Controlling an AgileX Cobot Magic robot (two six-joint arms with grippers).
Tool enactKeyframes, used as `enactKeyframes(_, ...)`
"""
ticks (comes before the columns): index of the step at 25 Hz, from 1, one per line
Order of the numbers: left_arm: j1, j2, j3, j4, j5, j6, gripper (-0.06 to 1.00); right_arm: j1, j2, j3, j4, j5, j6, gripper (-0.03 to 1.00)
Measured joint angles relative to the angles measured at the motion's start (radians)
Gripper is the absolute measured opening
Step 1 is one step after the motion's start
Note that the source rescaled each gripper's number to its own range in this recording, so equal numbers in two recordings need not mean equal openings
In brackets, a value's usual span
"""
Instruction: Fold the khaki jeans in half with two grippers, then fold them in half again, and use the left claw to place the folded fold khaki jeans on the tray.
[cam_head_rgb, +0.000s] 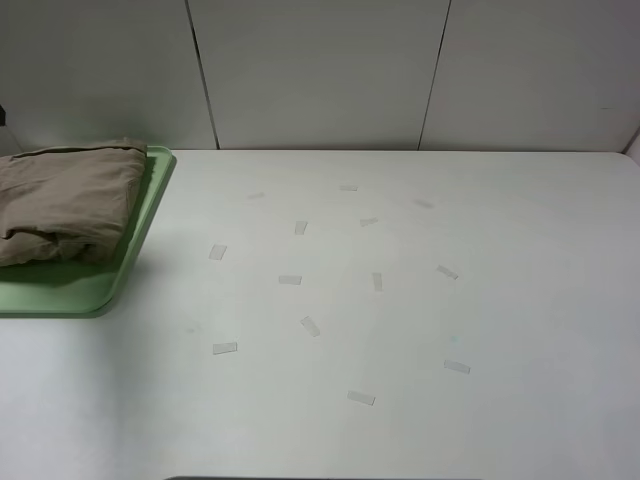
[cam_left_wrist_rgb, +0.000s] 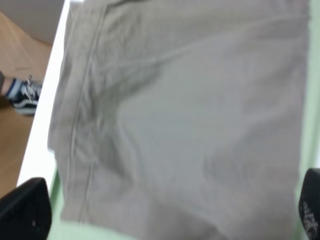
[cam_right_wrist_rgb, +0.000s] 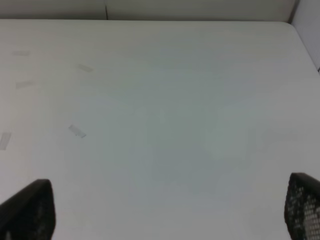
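The khaki jeans (cam_head_rgb: 65, 200) lie folded in a thick bundle on the mint-green tray (cam_head_rgb: 95, 290) at the table's far left. The left wrist view looks straight down on the khaki jeans (cam_left_wrist_rgb: 190, 115), with the tray's green rim (cam_left_wrist_rgb: 314, 100) showing beside the cloth. My left gripper (cam_left_wrist_rgb: 167, 210) hangs above them, open, its black fingertips (cam_left_wrist_rgb: 25, 210) spread wide and holding nothing. My right gripper (cam_right_wrist_rgb: 165, 207) is open over bare white table, apart from the jeans. Only a small black bit of my left arm shows at the left edge of the exterior high view.
Several small strips of clear tape (cam_head_rgb: 310, 325) are stuck across the white table (cam_head_rgb: 500, 230). A grey panelled wall runs behind it. In the left wrist view, wooden floor and a shoe (cam_left_wrist_rgb: 22, 95) show past the table's left edge.
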Motion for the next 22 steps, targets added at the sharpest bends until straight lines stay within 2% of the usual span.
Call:
enactKeyframes(6, -0.022, -0.196, 0.001, -0.022, 0.168, 0.002, 0.99, 0.0, 0.0, 0.0, 0.0, 0.0, 0.0, 0.99)
enactKeyframes(12, -0.16, -0.377, 0.001, -0.003, 0.364, 0.012, 0.99, 0.0, 0.0, 0.0, 0.0, 0.0, 0.0, 0.99)
enactKeyframes(16, -0.216, -0.483, 0.001, -0.001, 0.509, 0.014, 0.98, 0.0, 0.0, 0.0, 0.0, 0.0, 0.0, 0.99)
enactKeyframes(22, -0.226, -0.663, 0.049, 0.002, 0.535, 0.006, 0.97, 0.0, 0.0, 0.0, 0.0, 0.0, 0.0, 0.99)
